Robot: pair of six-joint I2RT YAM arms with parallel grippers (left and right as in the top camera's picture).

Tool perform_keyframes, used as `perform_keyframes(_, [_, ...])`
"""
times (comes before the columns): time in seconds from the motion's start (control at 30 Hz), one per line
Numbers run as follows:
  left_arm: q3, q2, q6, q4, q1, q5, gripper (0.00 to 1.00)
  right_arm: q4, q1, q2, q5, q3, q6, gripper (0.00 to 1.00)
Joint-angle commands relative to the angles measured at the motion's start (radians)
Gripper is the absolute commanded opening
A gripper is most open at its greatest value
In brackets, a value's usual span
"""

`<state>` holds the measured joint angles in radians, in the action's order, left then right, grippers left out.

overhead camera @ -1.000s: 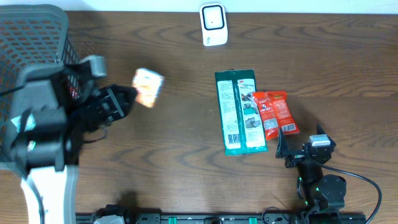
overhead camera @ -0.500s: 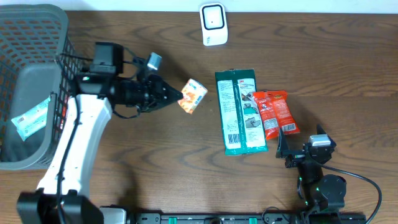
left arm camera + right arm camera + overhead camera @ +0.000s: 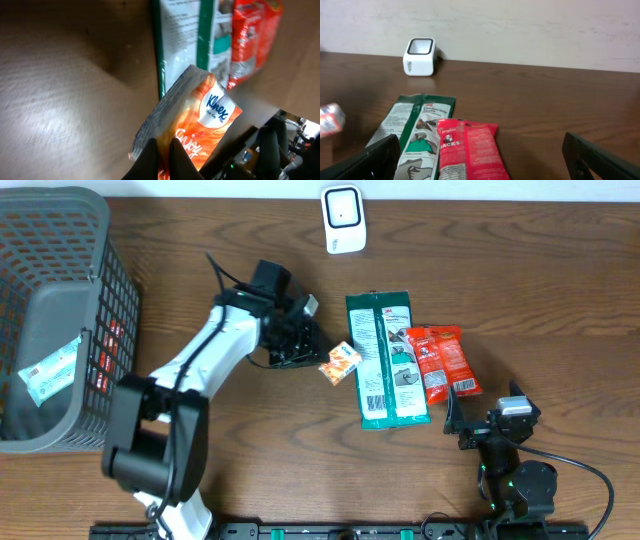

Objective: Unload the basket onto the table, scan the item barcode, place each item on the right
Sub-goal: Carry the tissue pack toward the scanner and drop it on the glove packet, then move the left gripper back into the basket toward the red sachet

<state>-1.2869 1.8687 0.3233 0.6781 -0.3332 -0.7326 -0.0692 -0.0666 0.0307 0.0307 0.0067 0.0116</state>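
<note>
On the brown desk (image 3: 250, 470), seen from overhead, a grey mesh basket (image 3: 70, 240) fills the 9 o'clock side. A pale flat packet (image 3: 48, 370) lies inside it.

From the 7 o'clock edge the left arm (image 3: 200, 370) reaches toward the middle of the desk. The left pincer (image 3: 322, 360) is clamped tight on one end of an orange tissue pack (image 3: 340, 363). The pack sticks out from the pincer toward 4 o'clock. In the left wrist view the two dark fingertips (image 3: 150, 160) pinch the pack's lower edge, and its white oval label faces the camera. Whether the pack touches the desk cannot be told.

The pack sits near the centre of the desk, just at 9 o'clock of a long green packet (image 3: 388, 360), close to it or touching its edge. A white scanner (image 3: 342, 220) stands at the 12 o'clock edge, well apart from the pack.

A red packet (image 3: 442, 363) lies flat against the green packet's 3 o'clock side, both with their long sides running from 12 to 6.

At 5 o'clock the right pincer (image 3: 488, 412) is held raised by the desk edge, its jaws spread fully wide and holding nothing. It points toward 12, with the red packet just ahead.
</note>
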Motion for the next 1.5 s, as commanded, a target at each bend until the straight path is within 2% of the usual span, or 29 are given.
perform_keyframes(0.0, [0.007, 0.06, 0.104, -0.059, -0.024, 0.011, 0.08, -0.003, 0.007, -0.005, 0.004, -0.001, 0.011, 0.99])
perform_keyframes(0.27, [0.007, 0.184, 0.284, -0.261, -0.075, 0.011, 0.08, -0.003, 0.007, -0.005, 0.004, -0.001, 0.011, 0.99])
perform_keyframes(0.33, [0.007, 0.195, 0.296, -0.279, -0.082, 0.011, 0.08, -0.003, 0.007, -0.005, 0.004, -0.001, 0.011, 0.99])
perform_keyframes(0.43, [0.006, 0.19, 0.296, -0.28, -0.082, 0.007, 0.3, -0.003, 0.007, -0.005, 0.004, -0.001, 0.011, 0.99])
perform_keyframes(0.57, [0.005, 0.154, 0.294, -0.284, -0.082, 0.012, 0.49, -0.003, 0.007, -0.005, 0.004, -0.001, 0.011, 0.99])
perform_keyframes(0.8, [0.005, -0.05, 0.23, -0.283, -0.082, 0.116, 0.58, -0.003, 0.007, -0.005, 0.004, -0.001, 0.011, 0.99])
perform_keyframes(0.83, [-0.001, -0.095, 0.199, -0.269, -0.082, 0.135, 0.62, -0.003, 0.007, -0.005, 0.004, -0.001, 0.011, 0.99])
perform_keyframes(0.87, [-0.024, -0.163, 0.155, -0.21, -0.081, 0.201, 0.67, -0.003, 0.007, -0.005, 0.004, -0.001, 0.011, 0.99])
perform_keyframes(0.97, [-0.124, -0.259, 0.076, -0.005, -0.06, 0.394, 0.67, -0.003, 0.007, -0.005, 0.004, -0.001, 0.011, 0.99])
perform_keyframes(1.1, [-0.398, -0.315, -0.005, 0.34, 0.045, 0.681, 0.76, -0.003, 0.007, -0.005, 0.004, -0.001, 0.012, 0.99])
perform_keyframes(1.17, [-0.506, -0.317, -0.017, 0.428, 0.115, 0.717, 0.78, -0.003, 0.007, -0.005, 0.004, -0.001, 0.012, 0.99])
perform_keyframes(1.2, [-0.59, -0.317, -0.017, 0.482, 0.198, 0.719, 0.78, -0.003, 0.007, -0.005, 0.004, -0.001, 0.011, 0.99])
perform_keyframes(1.3, [-0.663, -0.317, -0.021, 0.502, 0.362, 0.719, 0.78, -0.003, 0.007, -0.005, 0.004, -0.001, 0.011, 0.99])
perform_keyframes(1.47, [-0.657, -0.296, -0.029, 0.497, 0.658, 0.719, 0.78, -0.003, 0.007, -0.005, 0.004, -0.001, 0.011, 0.99])
